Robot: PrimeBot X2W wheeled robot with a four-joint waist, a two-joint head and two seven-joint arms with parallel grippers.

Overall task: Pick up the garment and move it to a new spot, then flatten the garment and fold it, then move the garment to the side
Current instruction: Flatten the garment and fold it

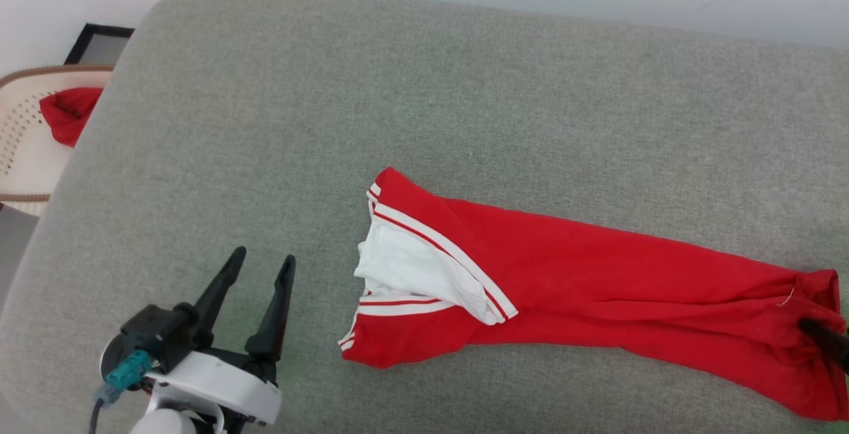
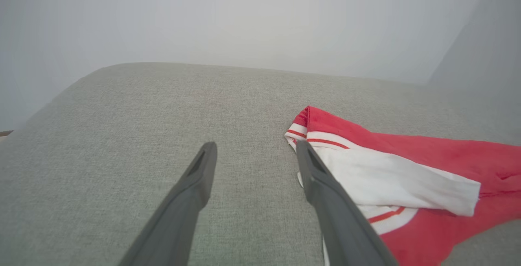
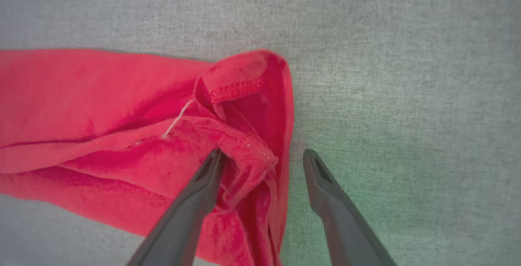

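A red jersey shirt (image 1: 597,268) with a white sleeve and red-and-white striped trim lies folded into a long band on the grey woven-fabric cushion (image 1: 331,89). It runs from the middle toward the right, and the head view cuts off its right end. The left gripper's (image 1: 263,256) fingers stand apart over bare cushion near the front left corner. The right gripper's (image 3: 262,154) fingers stand apart, one tip on the bunched red hem.

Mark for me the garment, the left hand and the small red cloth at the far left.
garment (image 1: 597,275): head view, on its red body.
left hand (image 1: 263,258): head view, midway between its fingertips.
small red cloth (image 1: 69,112): head view, on the lump's middle.
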